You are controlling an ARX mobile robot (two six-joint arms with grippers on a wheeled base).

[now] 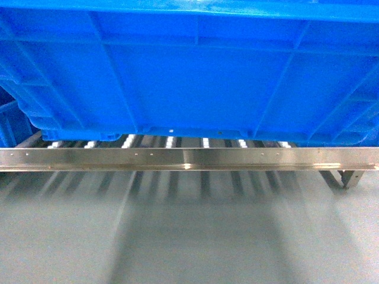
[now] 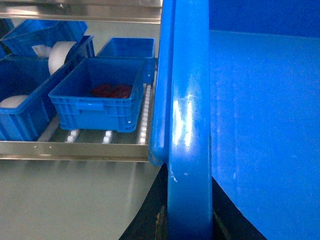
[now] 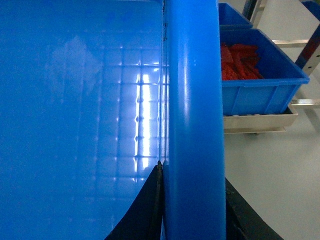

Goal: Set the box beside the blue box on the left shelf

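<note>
The box, a wide bright-blue ribbed crate, fills the upper head view, its base right over the white rollers of the left shelf; I cannot tell whether it touches them. My left gripper is shut on the box's left rim, one black finger on each side. My right gripper is shut on the right rim the same way. The smaller blue box with red contents sits on the rollers just left of the held box, a narrow gap between them.
More blue crates with white rolls stand further left on the shelf, and another crate stands behind. To the right, a crate of red parts rests on the same metal shelf. Grey floor lies in front.
</note>
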